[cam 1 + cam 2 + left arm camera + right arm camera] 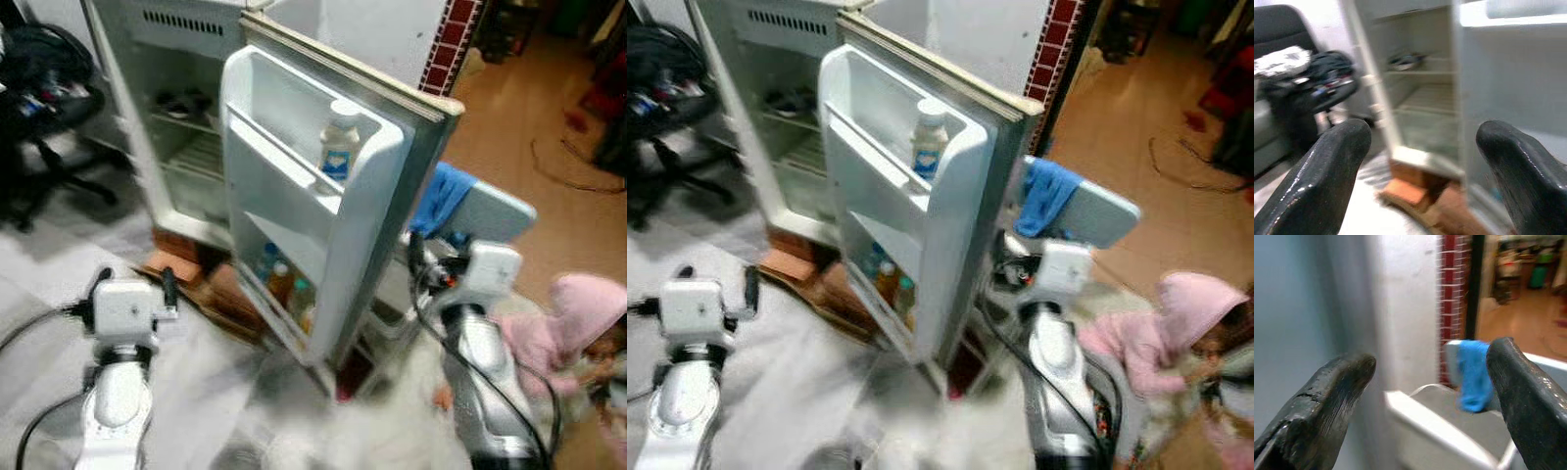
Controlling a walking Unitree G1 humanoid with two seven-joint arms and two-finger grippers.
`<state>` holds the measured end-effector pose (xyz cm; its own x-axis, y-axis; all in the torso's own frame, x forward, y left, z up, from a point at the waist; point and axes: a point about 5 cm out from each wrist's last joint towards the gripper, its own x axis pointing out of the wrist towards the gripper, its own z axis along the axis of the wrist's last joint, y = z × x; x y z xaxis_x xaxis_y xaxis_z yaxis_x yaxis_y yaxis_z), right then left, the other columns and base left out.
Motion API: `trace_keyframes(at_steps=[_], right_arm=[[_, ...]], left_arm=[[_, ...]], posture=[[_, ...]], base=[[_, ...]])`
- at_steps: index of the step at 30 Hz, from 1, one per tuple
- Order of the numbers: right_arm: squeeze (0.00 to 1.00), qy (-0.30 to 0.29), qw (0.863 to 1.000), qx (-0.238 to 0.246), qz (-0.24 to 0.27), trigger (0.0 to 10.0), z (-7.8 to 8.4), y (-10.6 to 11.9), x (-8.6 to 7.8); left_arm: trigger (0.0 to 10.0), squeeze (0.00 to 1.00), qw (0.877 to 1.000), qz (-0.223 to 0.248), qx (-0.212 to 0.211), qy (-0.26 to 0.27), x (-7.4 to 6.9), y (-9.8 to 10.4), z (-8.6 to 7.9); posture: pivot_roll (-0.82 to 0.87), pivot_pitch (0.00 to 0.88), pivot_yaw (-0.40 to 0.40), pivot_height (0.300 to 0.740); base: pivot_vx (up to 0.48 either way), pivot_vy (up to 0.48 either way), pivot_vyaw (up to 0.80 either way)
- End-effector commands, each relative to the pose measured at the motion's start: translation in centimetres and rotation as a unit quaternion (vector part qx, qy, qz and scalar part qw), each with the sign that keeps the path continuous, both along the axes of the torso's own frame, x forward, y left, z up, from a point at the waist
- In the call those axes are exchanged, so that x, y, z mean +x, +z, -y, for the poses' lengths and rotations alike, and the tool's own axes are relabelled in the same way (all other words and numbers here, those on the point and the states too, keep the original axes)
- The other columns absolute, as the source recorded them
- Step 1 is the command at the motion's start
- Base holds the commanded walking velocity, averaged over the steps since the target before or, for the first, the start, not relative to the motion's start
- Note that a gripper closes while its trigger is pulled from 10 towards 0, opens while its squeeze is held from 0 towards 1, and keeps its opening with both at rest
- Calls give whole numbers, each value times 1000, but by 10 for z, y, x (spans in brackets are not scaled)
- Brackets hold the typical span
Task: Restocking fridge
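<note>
**Fridge stands open, both claws spread and empty**

Left eye view: the fridge (pixel 186 147) sits at about 11 o'clock, its door (pixel 323 206) swung wide toward the middle of the scene. A white bottle (pixel 339 147) with a blue label stands upright in the door's upper shelf. Several small bottles (pixel 284 284) sit in the bottom door shelf; their labels are too blurred to read. The left gripper (pixel 168 289) is at 8 o'clock, low, in front of the cabinet. The right arm (pixel 480 333) rises at 4 o'clock, beside the door's outer edge. A blue cloth (pixel 441 201) hangs over a pale board at 3 o'clock. A person in a pink hood (pixel 578 323) crouches at 4 o'clock on the floor.

Right eye view: same scene; a black office chair (pixel 666 108) stands at 10 o'clock.

Left wrist view: the left gripper's fingers (pixel 1327 171) are spread wide, nothing between them, facing the fridge's open shelves.

Right wrist view: the right gripper (pixel 1432 382) is spread apart and empty, with the door's outer face on one side, the blue cloth and a red brick column (pixel 1452 289) beyond.
</note>
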<state>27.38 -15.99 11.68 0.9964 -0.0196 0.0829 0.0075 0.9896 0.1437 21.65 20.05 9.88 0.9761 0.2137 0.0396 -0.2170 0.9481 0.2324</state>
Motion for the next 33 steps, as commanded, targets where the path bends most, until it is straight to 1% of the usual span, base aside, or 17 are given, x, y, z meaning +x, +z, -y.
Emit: trace_keyframes(at_steps=[1, 11, 13, 14, 16, 18, 20, 21, 22, 23, 24, 25, 26, 27, 28, 29, 33], right_arm=[[0, -16, 1000, -12, -10, 10000, 15, -4, -1], [0, 48, 999, -3, 4, 10000, 7, 11, 29], [0, 93, 996, 10, 1, 10000, -8, 14, 38], [0, 143, 989, 24, 4, 10000, -28, 21, 48], [0, 180, 983, 34, 10, 10000, -44, 28, 54], [0, 228, 972, 49, 32, 10000, -74, 45, 63], [0, 245, 967, 55, 38, 10000, -83, 50, 65], [0, 325, 940, 83, 58, 10000, -116, 68, 63], [0, 325, 940, 83, 58, 10000, -116, 68, 63], [0, 411, 901, 115, 77, 10000, -142, 85, 53], [0, 458, 875, 136, 84, 10000, -151, 92, 44], [0, 458, 875, 136, 84, 10000, -151, 92, 44], [0, 545, 818, 164, 89, 10000, -159, 101, 27], [0, 545, 818, 164, 89, 10000, -159, 101, 27], [0, 585, 788, 168, 88, 10000, -160, 102, 19], [0, 596, 786, 142, 84, 10000, -153, 94, 14], [0, 583, 797, 144, 66, 10000, -145, 84, 17]], left_arm=[[10000, 0, 1000, -7, -5, -3, 0, -3, 7], [10000, 0, 1000, -13, -1, 4, 2, -7, 9], [10000, 0, 1000, -14, 0, 4, 3, -7, 9], [10000, 0, 1000, -15, 0, 5, 3, -8, 9], [10000, 0, 1000, -16, -1, 5, 4, -9, 10], [10000, 0, 1000, -20, 0, 4, 5, -10, 10], [10000, 0, 1000, -21, 1, 4, 5, -10, 11], [10000, 0, 999, -31, 10, 12, 3, -12, 8], [10000, 0, 999, -31, 10, 12, 3, -12, 8], [10000, 0, 998, -49, 16, 32, -3, -18, 1], [10000, 0, 997, -64, 13, 50, -9, -23, -5], [10000, 0, 997, -64, 13, 50, -9, -23, -5], [10000, 0, 993, -87, 14, 79, -22, -32, -17], [10000, 0, 993, -87, 14, 79, -22, -32, -17], [10000, 0, 990, -100, 14, 94, -31, -37, -22], [10000, 0, 987, -119, 14, 110, -46, -45, -29], [10000, 0, 985, -133, 17, 112, -56, -50, -30]], posture=[[143, 8, -78, 740], [148, 11, -82, 740], [147, 12, -81, 740], [147, 11, -81, 740], [149, 12, -81, 740], [155, 12, -83, 740], [165, 11, -87, 740], [189, 9, -98, 740], [189, 9, -98, 740], [213, 10, -111, 740], [230, 12, -122, 740], [230, 12, -122, 740], [243, 15, -130, 740], [243, 15, -130, 740], [259, 21, -142, 740], [264, 25, -145, 740], [268, 28, -148, 740]], base=[[0, 0, 0], [0, 0, 0], [0, 0, 0], [0, 0, 0], [0, 0, 0], [0, 0, 0], [0, 0, 0], [0, 0, 0], [0, 0, 0], [0, 0, 0], [0, 0, 0], [0, 0, 0], [0, 0, 0], [0, 0, 0], [0, 0, 0], [0, 0, 0], [0, 0, 0]])
